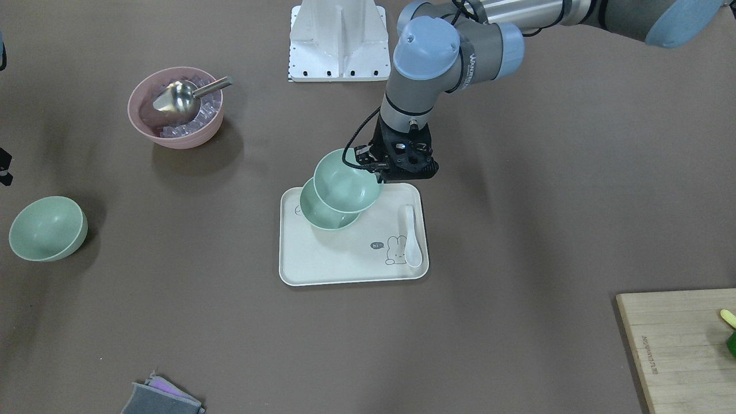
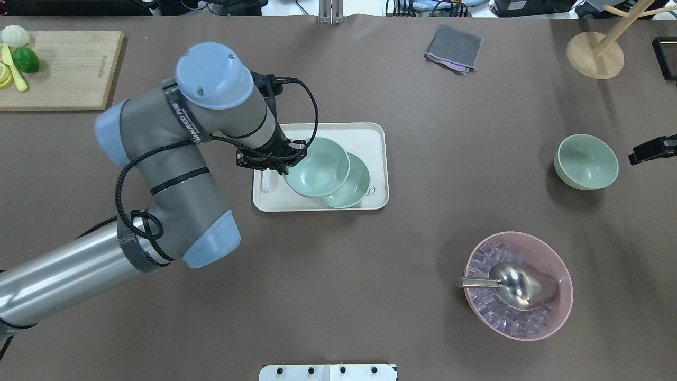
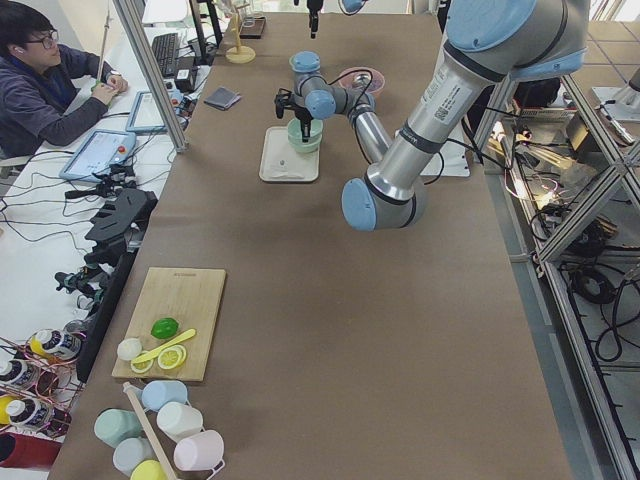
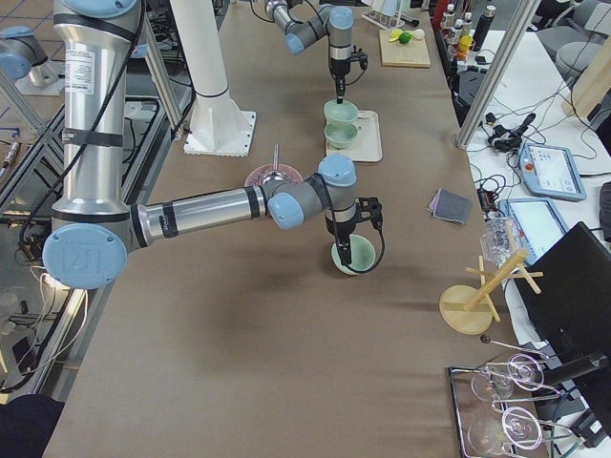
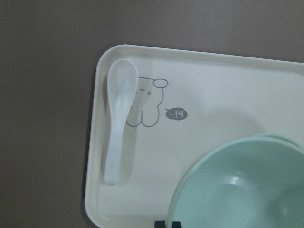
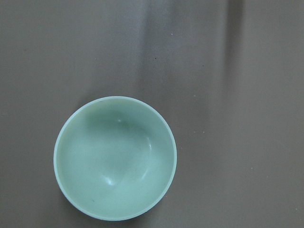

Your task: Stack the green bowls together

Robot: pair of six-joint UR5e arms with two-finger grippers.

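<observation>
My left gripper (image 1: 376, 170) is shut on the rim of a pale green bowl (image 1: 345, 181) and holds it tilted, just above and overlapping a second green bowl (image 1: 319, 216) that rests on the cream tray (image 1: 345, 265). In the overhead view the held bowl (image 2: 316, 166) covers part of the lower bowl (image 2: 353, 188). A third green bowl (image 2: 586, 161) stands alone on the table, upright and empty. My right gripper (image 2: 653, 150) hovers beside and above it; I cannot tell whether it is open. The right wrist view shows that bowl (image 6: 115, 157) below.
A white spoon (image 1: 411, 236) lies on the tray's edge near the left gripper. A pink bowl (image 2: 561, 264) with ice and a metal scoop (image 2: 521, 286) stands on the right. There is a cutting board (image 2: 63, 69) at far left, a grey cloth (image 2: 454, 48) and a wooden stand (image 2: 595, 53) at the back.
</observation>
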